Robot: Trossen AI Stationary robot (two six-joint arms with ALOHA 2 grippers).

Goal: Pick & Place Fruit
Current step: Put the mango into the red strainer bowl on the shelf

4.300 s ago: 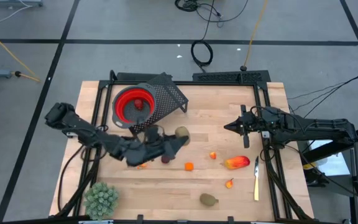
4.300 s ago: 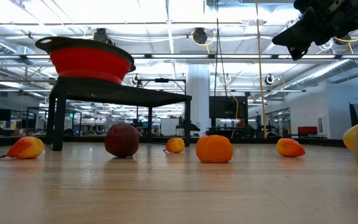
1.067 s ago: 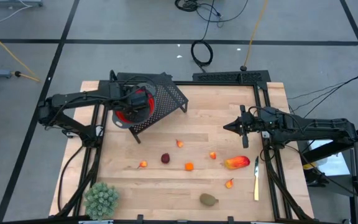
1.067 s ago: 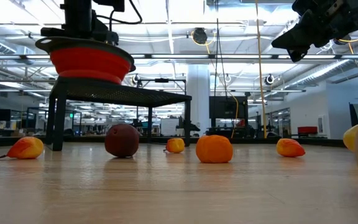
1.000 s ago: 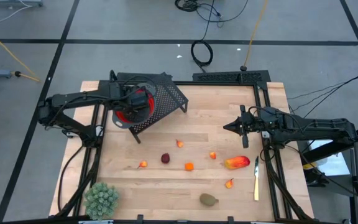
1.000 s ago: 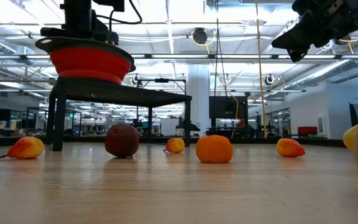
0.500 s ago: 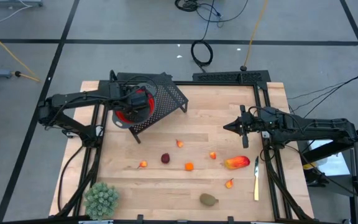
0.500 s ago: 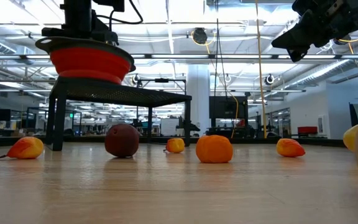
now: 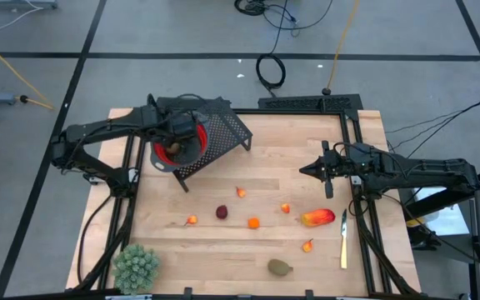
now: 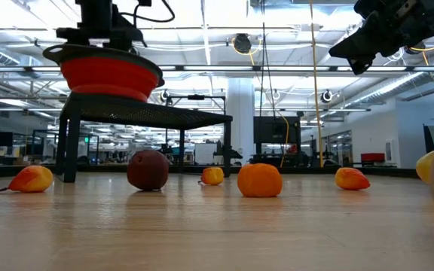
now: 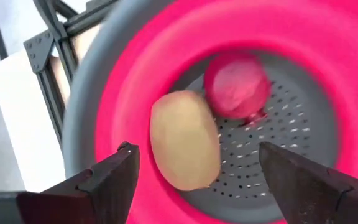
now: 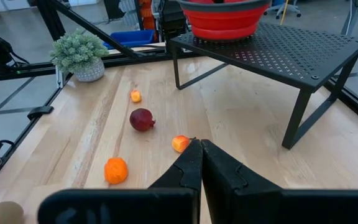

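My left claw point(image 11: 194, 171) hangs over the red colander point(image 9: 176, 142), fingers spread wide with nothing between them. Below it in the bowl lie a brownish-green oval point(image 11: 185, 140) and a dark red ball point(image 11: 237, 85), touching. The colander sits on a black mesh stand point(image 9: 219, 129) at the table's eleven o'clock. My right claw point(image 9: 305, 170), pressed shut, waits at three o'clock. More fruit is scattered mid-table: a dark red ball point(image 9: 222, 212), an orange piece point(image 9: 253, 222), a long red-orange piece point(image 9: 317, 218)
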